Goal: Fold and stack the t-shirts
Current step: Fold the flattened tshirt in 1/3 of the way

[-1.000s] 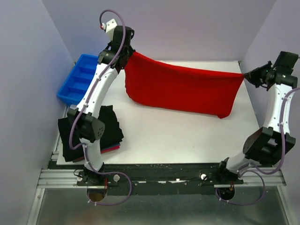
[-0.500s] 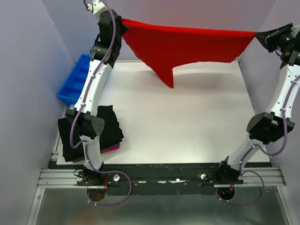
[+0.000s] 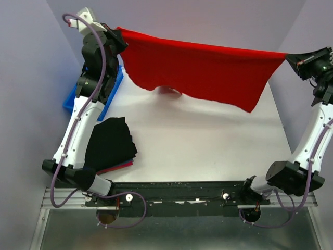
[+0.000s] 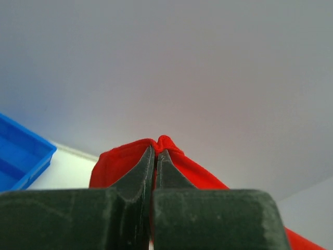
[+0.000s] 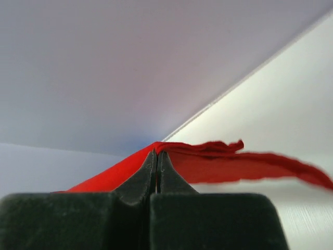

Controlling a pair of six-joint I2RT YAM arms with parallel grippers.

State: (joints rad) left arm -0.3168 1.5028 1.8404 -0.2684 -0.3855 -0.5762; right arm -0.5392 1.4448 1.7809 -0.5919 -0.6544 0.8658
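The bright red t-shirt (image 3: 200, 70) hangs stretched in the air between my two grippers, high above the back of the table. My left gripper (image 3: 118, 35) is shut on its left corner; the pinched red cloth (image 4: 156, 143) shows at my fingertips in the left wrist view. My right gripper (image 3: 287, 56) is shut on its right corner; the cloth (image 5: 218, 161) trails from my closed fingers in the right wrist view. A folded black t-shirt (image 3: 110, 141) lies on a dark-red one (image 3: 120, 166) at the table's near left.
A blue plastic compartment bin (image 3: 106, 96) stands at the left edge behind my left arm, also in the left wrist view (image 4: 21, 159). The white table (image 3: 208, 146) is walled by grey panels on three sides.
Both grippers have lifted the red t-shirt off the table and spread it wide. My left arm has swung left and up; the shirt now hangs fuller and closer to the camera.
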